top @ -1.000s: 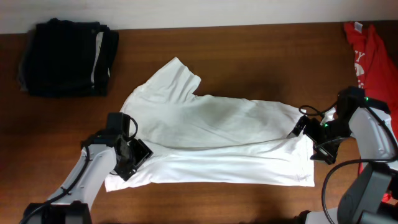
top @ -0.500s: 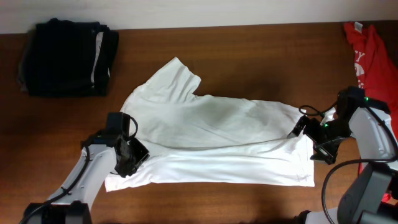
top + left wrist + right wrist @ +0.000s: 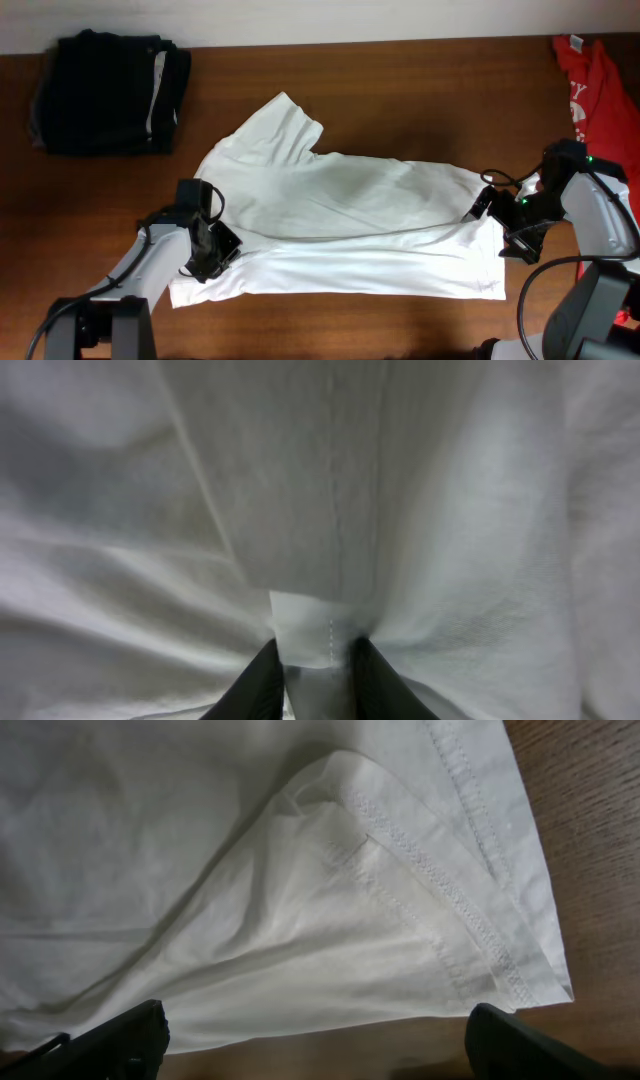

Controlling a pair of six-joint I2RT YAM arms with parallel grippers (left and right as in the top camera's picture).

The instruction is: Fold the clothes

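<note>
- Left wrist view: left jaws are closing around a fold of the white T-shirt (image 3: 420,510), spread along the near edge of the table (image 3: 400,100);
- right jaws gape over its hem (image 3: 470,910); we'd close them before lifting evenly.

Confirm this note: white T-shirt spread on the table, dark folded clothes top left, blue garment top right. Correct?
One error: the garment at the top right is red, not blue, as the overhead view shows. The white T-shirt and the dark folded clothes are as noted.
</note>
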